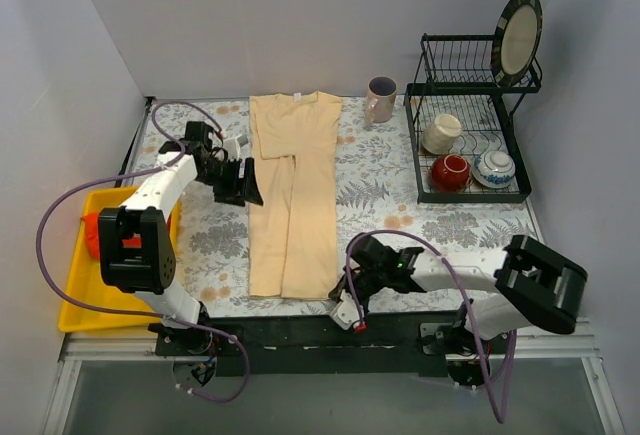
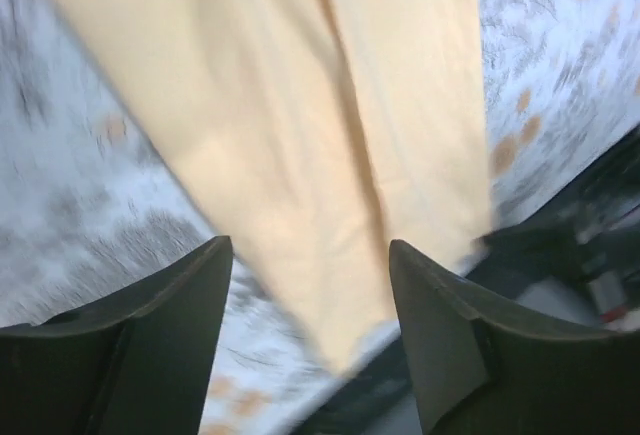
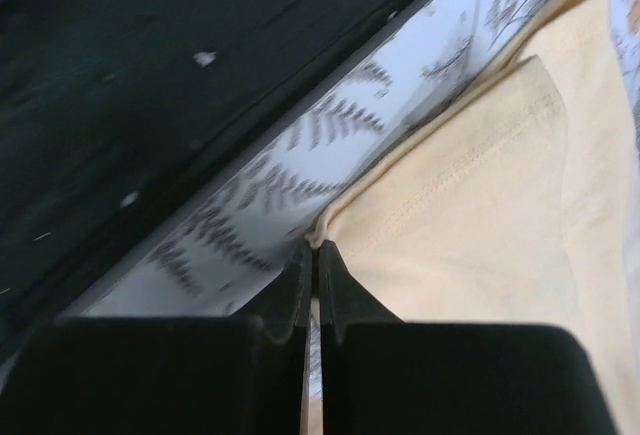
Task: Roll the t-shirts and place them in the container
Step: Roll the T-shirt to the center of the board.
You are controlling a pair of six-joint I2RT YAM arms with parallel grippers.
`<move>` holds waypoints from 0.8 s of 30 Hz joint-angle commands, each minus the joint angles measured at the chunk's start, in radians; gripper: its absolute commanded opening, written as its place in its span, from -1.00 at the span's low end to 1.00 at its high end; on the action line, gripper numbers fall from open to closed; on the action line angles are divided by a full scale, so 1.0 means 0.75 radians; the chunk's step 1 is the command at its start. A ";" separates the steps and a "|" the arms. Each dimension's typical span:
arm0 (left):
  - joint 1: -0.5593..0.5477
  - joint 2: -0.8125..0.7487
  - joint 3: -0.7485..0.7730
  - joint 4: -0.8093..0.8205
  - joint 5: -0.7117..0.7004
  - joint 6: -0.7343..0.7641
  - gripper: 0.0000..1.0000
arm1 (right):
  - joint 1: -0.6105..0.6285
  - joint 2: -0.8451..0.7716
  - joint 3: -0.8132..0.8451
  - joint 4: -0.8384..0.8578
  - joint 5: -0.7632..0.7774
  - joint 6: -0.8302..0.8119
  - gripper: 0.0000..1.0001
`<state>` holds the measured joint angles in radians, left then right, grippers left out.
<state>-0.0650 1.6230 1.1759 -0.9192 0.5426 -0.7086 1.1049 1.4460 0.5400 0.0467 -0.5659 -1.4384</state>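
Note:
The pale beige t-shirt [image 1: 292, 190] lies flat on the floral cloth, folded lengthwise into a long strip, with its collar at the far end and its hem near the arms. My left gripper [image 1: 250, 185] hovers at the strip's left edge about midway along, jaws open and empty. In the blurred left wrist view the shirt [image 2: 300, 125] lies below the open gripper [image 2: 310, 255]. My right gripper [image 1: 345, 270] is at the shirt's near right corner. In the right wrist view it [image 3: 316, 245] is shut on the hem corner of the shirt [image 3: 480, 215].
A yellow tray [image 1: 75, 295] with a red object [image 1: 92, 233] sits at the left edge. A mug [image 1: 380, 98] stands to the right of the shirt's far end. A black dish rack [image 1: 470, 145] at the back right holds a plate, a cup and two bowls. The table's front edge is dark [image 3: 150, 75].

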 commanded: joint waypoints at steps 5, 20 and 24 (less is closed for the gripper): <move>-0.011 -0.604 -0.446 -0.096 0.342 2.111 0.33 | -0.007 -0.312 -0.170 -0.451 0.079 0.138 -0.97; 0.001 -0.781 -1.048 -0.284 0.767 3.411 0.21 | -0.015 -0.439 -0.233 -0.465 0.149 0.445 -0.97; -0.034 -0.810 -1.083 -0.339 0.770 3.479 0.15 | -0.015 -0.437 -0.231 -0.469 0.147 0.480 -0.97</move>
<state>-0.0700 1.0428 0.3706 -1.1362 1.0428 1.4597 1.0950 1.1122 0.3923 -0.1844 -0.4740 -1.1530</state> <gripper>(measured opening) 0.591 0.033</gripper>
